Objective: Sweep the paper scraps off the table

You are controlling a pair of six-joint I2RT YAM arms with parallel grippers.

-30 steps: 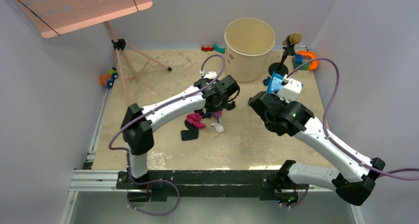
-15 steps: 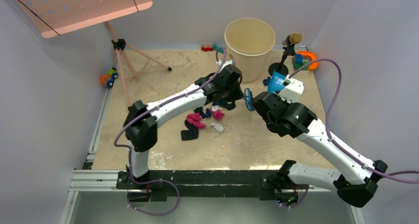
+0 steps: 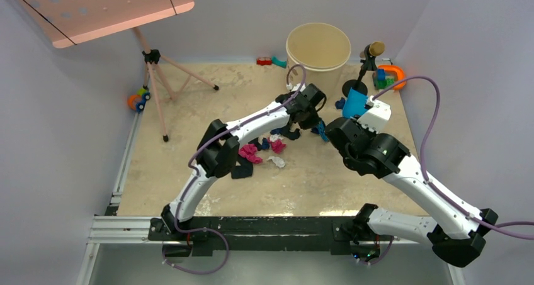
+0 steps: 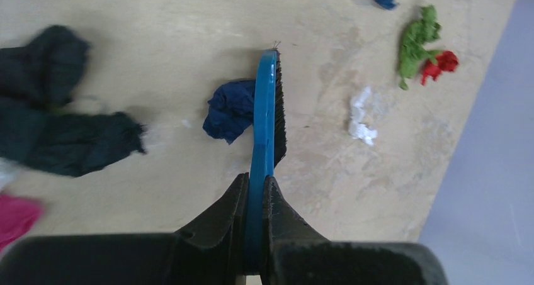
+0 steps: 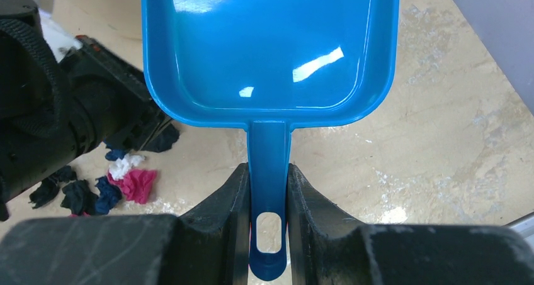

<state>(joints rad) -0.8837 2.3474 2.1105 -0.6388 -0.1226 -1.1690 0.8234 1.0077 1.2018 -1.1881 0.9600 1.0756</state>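
The left tool is pressed together on the blue handle of the brush, which juts straight out ahead of it with its black bristles along one edge. Against the other edge lies a dark blue wad. I cannot tell whether the bristles touch the bench. Off the bristle side sits a white wad. Further out on that side are a green scrap and a red one, touching each other. Behind the blue wad are black wads.

In the last second this arm has stretched out. Its tool has gone from over the main heap of paper scraps to beyond it, close to the bucket. The heap itself has not moved and now lies back along the arm. So I would say this stroke is meant for the stray wads past the heap, not for the heap.

The right tool pinches the dustpan by its stalk, the empty tray held out ahead of it. It has hardly shifted and stands just beside the brush. The pan's front lip is out of its wrist view, but from above the pan looks raised and tilted. To my eye it must come down flat before anything can be swept into it. Nothing is collected yet, so most of the job remains.
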